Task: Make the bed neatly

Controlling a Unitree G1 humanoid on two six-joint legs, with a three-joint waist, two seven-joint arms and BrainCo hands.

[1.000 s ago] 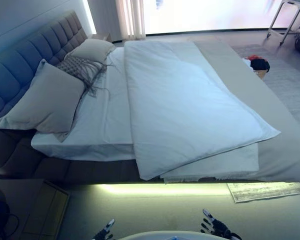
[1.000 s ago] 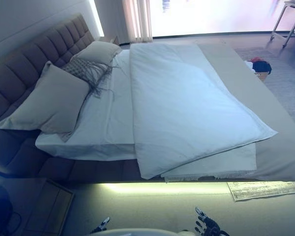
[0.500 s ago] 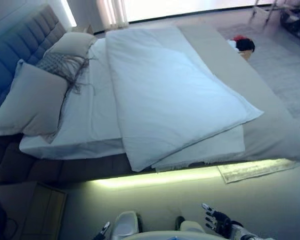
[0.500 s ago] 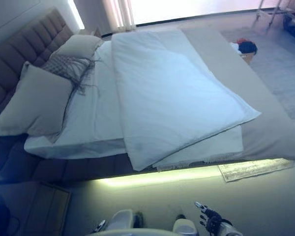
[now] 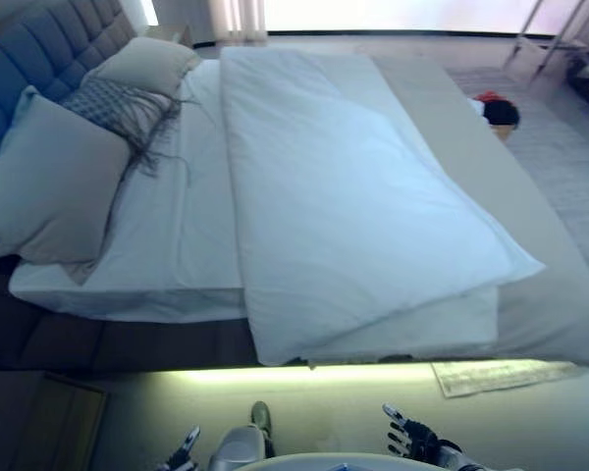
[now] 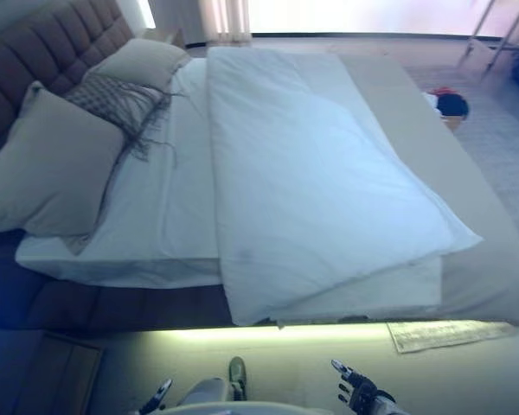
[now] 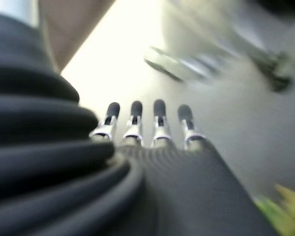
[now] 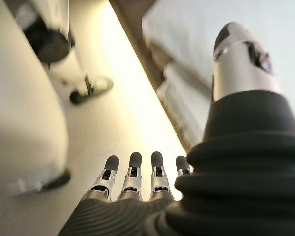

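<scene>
Beside the bed (image 5: 560,324), both the left hand (image 7: 147,118) and right hand (image 5: 412,440) hang spread and empty below its near edge, and the soft, light-looking duvet (image 5: 353,206) lying askew seems best gripped at its overhanging near corner.

beds: 1 (image 5: 560,324) | duvets: 1 (image 5: 353,196) | pillows: 3 (image 5: 54,182) (image 5: 147,64) (image 5: 113,103) | rugs: 1 (image 5: 496,375) | nightstands: 2 (image 5: 39,427)

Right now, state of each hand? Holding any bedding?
Left hand: open, fingers straight, holding nothing.
Right hand: open, fingers straight, holding nothing; it is off the white duvet.
</scene>
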